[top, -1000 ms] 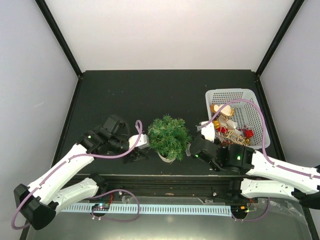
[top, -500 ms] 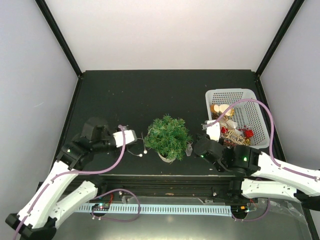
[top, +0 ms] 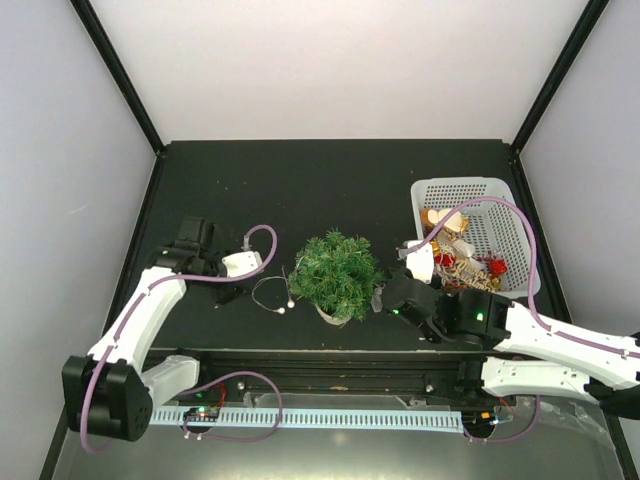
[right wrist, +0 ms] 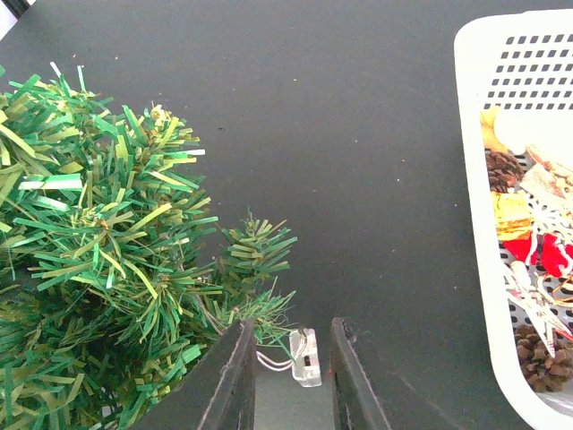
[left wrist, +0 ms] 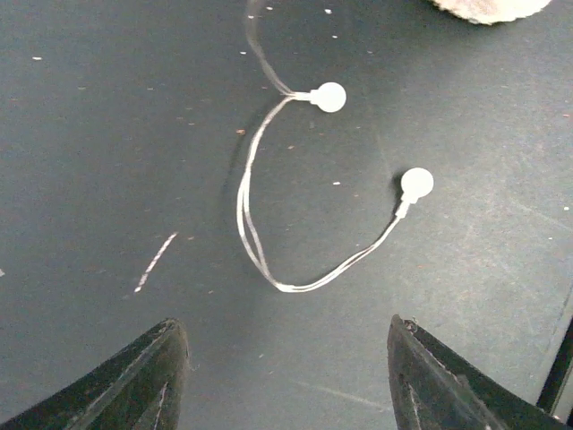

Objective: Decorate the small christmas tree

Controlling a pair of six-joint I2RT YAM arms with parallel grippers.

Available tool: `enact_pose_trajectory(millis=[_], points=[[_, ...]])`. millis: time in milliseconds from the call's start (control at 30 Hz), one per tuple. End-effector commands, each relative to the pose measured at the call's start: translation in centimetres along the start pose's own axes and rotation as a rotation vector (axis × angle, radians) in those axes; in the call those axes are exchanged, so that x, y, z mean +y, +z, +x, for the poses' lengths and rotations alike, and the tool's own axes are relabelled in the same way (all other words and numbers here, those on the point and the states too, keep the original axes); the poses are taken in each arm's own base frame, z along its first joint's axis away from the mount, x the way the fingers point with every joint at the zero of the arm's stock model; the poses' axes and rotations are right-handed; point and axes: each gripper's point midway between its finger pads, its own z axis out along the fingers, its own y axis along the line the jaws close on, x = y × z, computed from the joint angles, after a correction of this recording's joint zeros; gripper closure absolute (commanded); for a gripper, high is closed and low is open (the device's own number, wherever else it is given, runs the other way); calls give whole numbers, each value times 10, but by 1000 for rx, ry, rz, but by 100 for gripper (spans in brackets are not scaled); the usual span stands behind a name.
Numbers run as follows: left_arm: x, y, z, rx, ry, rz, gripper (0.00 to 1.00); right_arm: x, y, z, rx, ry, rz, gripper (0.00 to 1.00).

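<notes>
Left end effector (left wrist: 285, 330), now spread, empty and pulled back, has left the beaded wire (left wrist: 243, 206) on the table (top: 300, 190) beside the small christmas tree (top: 338, 272) mid-table, so we judge it unhung; right end effector (right wrist: 293, 327) sits narrow around a clear box (right wrist: 305, 356), grip we can't tell.

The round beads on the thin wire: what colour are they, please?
The round beads are white; left wrist view is clearest.

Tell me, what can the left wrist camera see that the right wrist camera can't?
Only the left wrist view shows a thin wire with two little white bulbs lying on the table, ahead of the open left gripper. Only the right wrist view shows the small christmas tree, the white basket of ornaments, and a small clear box inside the right gripper. Both show the dark table.
</notes>
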Motion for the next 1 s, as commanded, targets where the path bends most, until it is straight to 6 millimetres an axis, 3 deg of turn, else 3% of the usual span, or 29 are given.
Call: enact_pose_trajectory(millis=[0, 167, 300, 600, 767, 867, 967], points=[[-11, 12, -2, -20, 10, 121, 37, 2, 4, -2, -27, 15, 10, 74], [-13, 41, 6, 18, -63, 248, 35, 1, 5, -2, -32, 26, 5, 74], [-5, 58, 9, 25, -90, 251, 36, -1, 6, 1, -31, 30, 4, 74], [20, 85, 12, 32, -134, 195, 36, 3, 11, 3, -28, 31, -16, 73], [23, 94, 14, 38, -151, 196, 37, 3, 13, 5, -23, 29, -17, 73], [24, 96, 15, 44, -158, 198, 41, 2, 14, 6, -20, 27, -15, 73], [22, 96, 16, 47, -156, 203, 53, 3, 15, 6, -20, 30, -18, 73]])
